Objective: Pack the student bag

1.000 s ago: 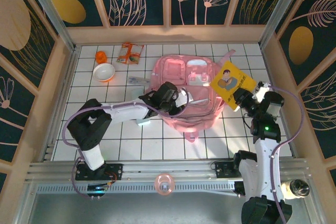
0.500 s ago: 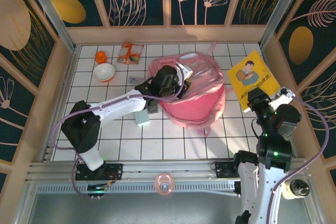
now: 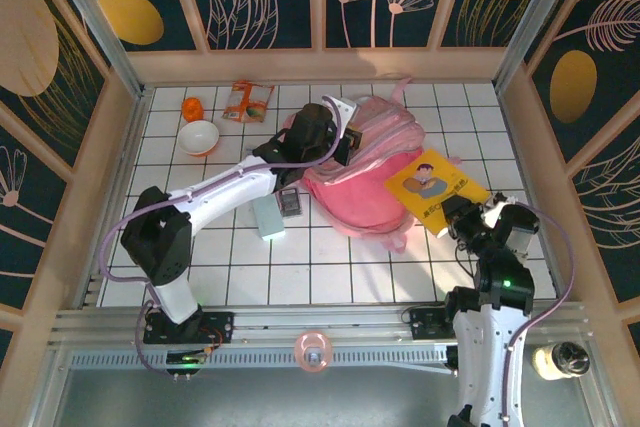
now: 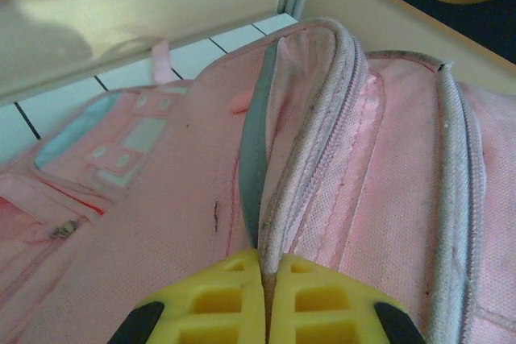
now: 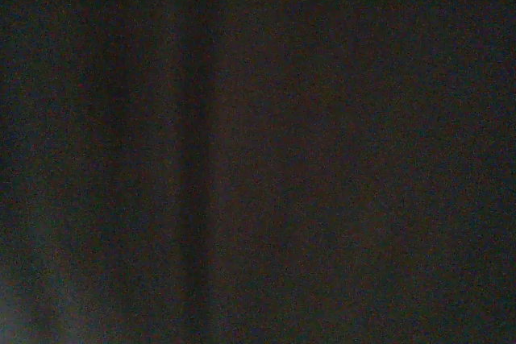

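Our left gripper [image 4: 263, 262] is pressed together on the zip rim of the bag [image 3: 372, 187], which lies at the far middle of the table [image 3: 300, 267]. We judge that we pinch the rim there to lift it and hold the mouth open. Our right gripper [image 3: 456, 219] is clamped on the near edge of a yellow book [image 3: 430, 179]. The book is tilted over the bag's right side, probably so it can slide into the opening. The right wrist view is dark, likely because the book covers it. A bowl [image 3: 198, 137], a packet [image 3: 248, 102] and a box [image 3: 268, 215] lie to the left, not yet packed.
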